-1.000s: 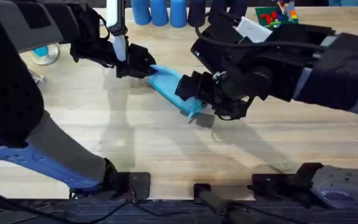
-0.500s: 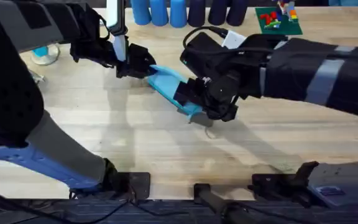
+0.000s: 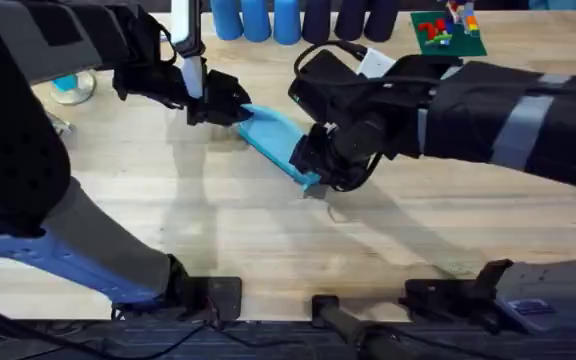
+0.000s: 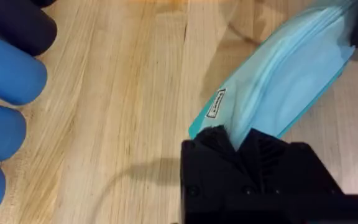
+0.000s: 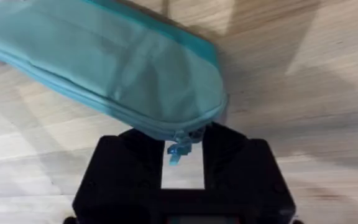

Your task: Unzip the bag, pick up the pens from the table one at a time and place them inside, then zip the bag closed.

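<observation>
The light-blue bag is held slantwise above the table, left of centre. My left gripper is shut on the bag's far-left end; in the left wrist view the black fingertips pinch the fabric of the bag. My right gripper sits at the near-right end. In the right wrist view the bag lies just ahead of the open fingers, and the small zipper pull hangs in the gap between them, untouched. The pens are out of view.
Blue cylinders and dark ones stand along the back edge; the blue ones lie close to the left gripper. A green plate with coloured bricks is at the back right. A teal item rests far left.
The right gripper has come down at the bag's near-right end, now straddling the zipper pull. The left gripper and the bag have stayed put.
</observation>
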Robot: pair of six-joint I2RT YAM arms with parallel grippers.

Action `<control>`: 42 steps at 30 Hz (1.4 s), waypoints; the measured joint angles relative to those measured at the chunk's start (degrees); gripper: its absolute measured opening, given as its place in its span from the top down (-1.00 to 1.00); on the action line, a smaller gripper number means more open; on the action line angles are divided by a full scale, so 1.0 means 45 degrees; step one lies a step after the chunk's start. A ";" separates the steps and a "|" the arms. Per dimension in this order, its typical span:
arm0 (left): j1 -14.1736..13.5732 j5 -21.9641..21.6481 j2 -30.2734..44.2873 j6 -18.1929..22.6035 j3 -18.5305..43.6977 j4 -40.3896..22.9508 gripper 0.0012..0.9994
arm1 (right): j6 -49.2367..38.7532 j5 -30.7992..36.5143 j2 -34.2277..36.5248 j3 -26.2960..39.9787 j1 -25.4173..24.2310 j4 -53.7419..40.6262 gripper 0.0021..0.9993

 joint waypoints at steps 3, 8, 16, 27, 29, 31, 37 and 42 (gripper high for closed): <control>0.0000 0.0004 0.0000 0.0000 0.0000 0.0000 0.92 | 0.0008 -0.0005 0.0000 0.0000 0.0000 0.0000 0.40; 0.0000 0.0004 0.0000 0.0000 0.0000 0.0005 0.92 | 0.0020 -0.0062 0.0000 0.0000 0.0000 0.0037 0.65; 0.0000 0.0019 0.0000 0.0000 0.0000 0.0005 0.92 | 0.0003 -0.0180 0.0000 0.0000 0.0005 0.0063 0.91; 0.0000 0.0019 0.0000 0.0000 0.0000 0.0019 0.92 | -0.0645 -0.0180 -0.0466 0.0000 -0.0058 -0.0186 0.94; 0.0000 0.0019 0.0000 0.0000 0.0000 0.0040 0.92 | -0.0803 -0.0185 -0.0778 0.0000 -0.0204 -0.0233 0.94; 0.0000 0.0019 0.0000 -0.0004 0.0000 0.0058 0.92 | -0.1016 -0.0185 -0.1128 -0.0005 -0.0426 -0.0290 0.94; 0.0005 0.0019 0.0000 -0.0005 0.0000 0.0102 0.92 | -0.2537 -0.0172 -0.1785 -0.0005 -0.1239 -0.0081 0.94; 0.0005 0.0009 0.0000 -0.0005 0.0000 0.0126 0.92 | -0.4572 -0.0189 -0.1870 0.0000 -0.1253 -0.0029 0.94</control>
